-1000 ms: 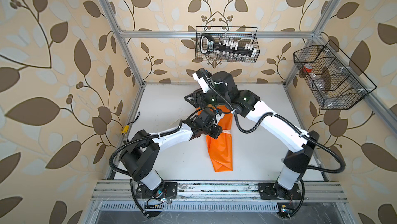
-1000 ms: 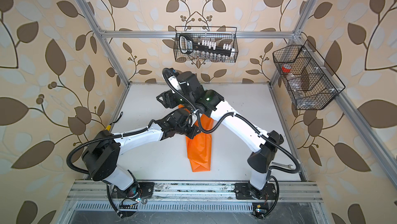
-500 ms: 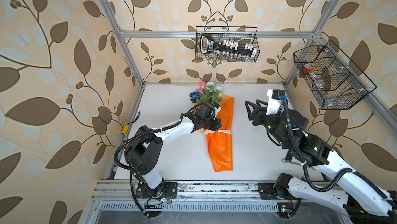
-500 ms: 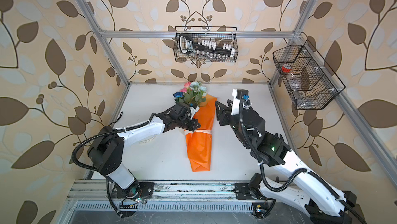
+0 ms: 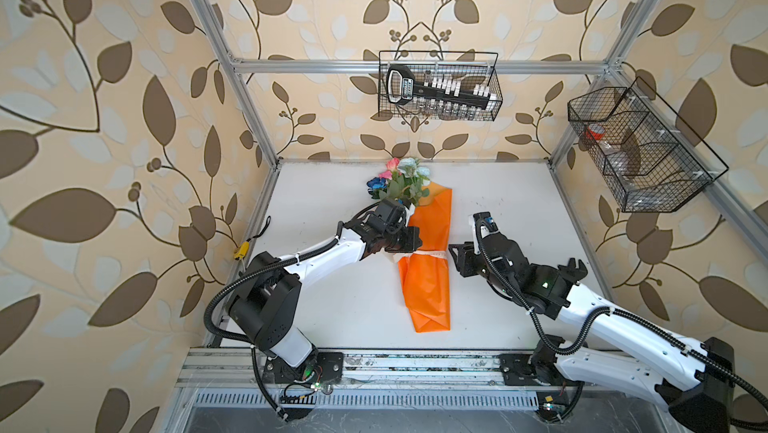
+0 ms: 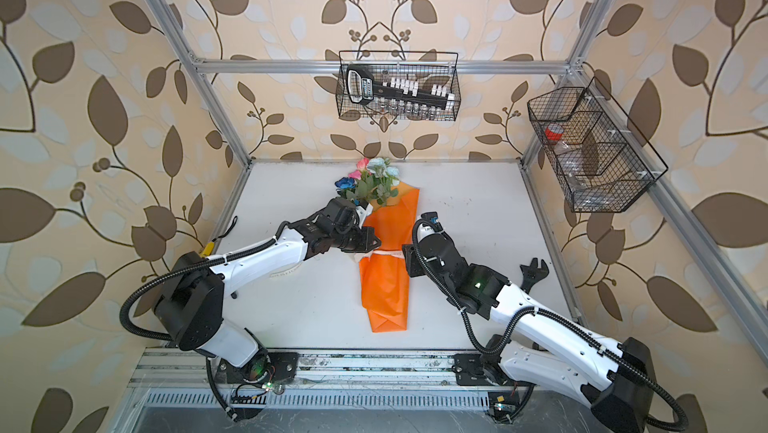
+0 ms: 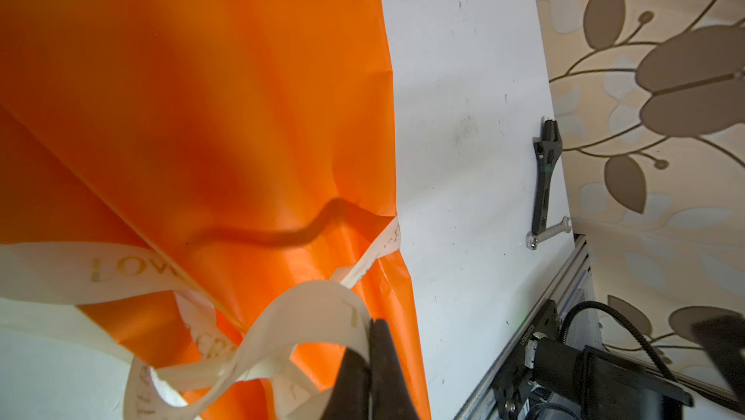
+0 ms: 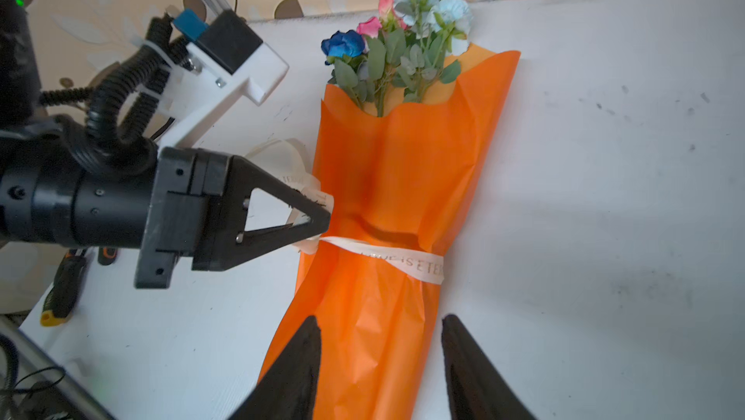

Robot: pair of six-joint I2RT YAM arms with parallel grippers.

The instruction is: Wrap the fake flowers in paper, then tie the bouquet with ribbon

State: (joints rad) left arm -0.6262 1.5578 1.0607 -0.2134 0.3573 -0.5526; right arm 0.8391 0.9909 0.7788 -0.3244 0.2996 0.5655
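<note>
The bouquet of fake flowers [image 5: 428,285] [image 6: 386,289] lies on the white table, wrapped in orange paper. Its pink, pale blue and dark blue blooms [image 8: 403,23] point toward the back wall. A cream ribbon [image 8: 403,265] [image 7: 306,305] goes round its middle, with loose loops on the left side. My left gripper [image 5: 415,244] [image 7: 371,325] [image 8: 322,216] is shut on a ribbon loop at the bouquet's left edge. My right gripper [image 5: 454,259] [image 6: 407,260] [image 8: 382,319] is open just right of the bouquet, with orange paper showing between its fingers and nothing held.
A black wrench [image 5: 575,264] [image 7: 544,180] and a silver spanner lie near the table's right edge. An orange-tipped screwdriver [image 8: 60,293] lies at the left edge. Wire baskets hang on the back wall [image 5: 438,86] and the right wall [image 5: 640,148].
My right arm has drawn back from over the flowers to the bouquet's right side, and its jaws have narrowed. The left gripper has stayed shut at the ribbon.
</note>
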